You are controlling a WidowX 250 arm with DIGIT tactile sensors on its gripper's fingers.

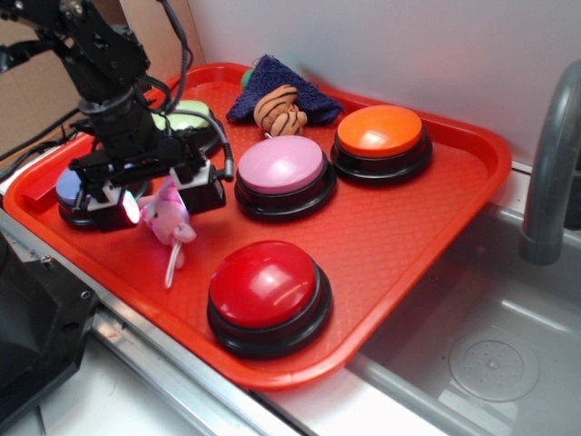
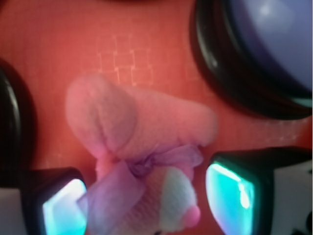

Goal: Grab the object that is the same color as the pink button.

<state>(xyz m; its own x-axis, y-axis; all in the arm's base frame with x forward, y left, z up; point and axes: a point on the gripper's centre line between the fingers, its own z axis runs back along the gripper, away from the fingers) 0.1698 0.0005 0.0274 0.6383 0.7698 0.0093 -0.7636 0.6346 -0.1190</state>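
- Red tray (image 1: 427, 227), packed with dome buttons: pink button (image 1: 280, 164) mid-tray, red button (image 1: 263, 283) nearest the front rim.
- Gripper (image 1: 156, 202) low at the left side, jaws open around the pink plush toy (image 1: 165, 216), not yet pinching it.
- Toy resting on the tray surface, beside the blue-lavender button (image 2: 274, 44); not yet lifted.
- Risk: soft fuzz squeezing thin, toy sliding out on the lift.
- String tail (image 1: 172, 263) dangling, liable to snag the red button.

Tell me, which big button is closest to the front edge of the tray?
The red button. It sits alone nearest the front; the pink button and the orange one are farther back.
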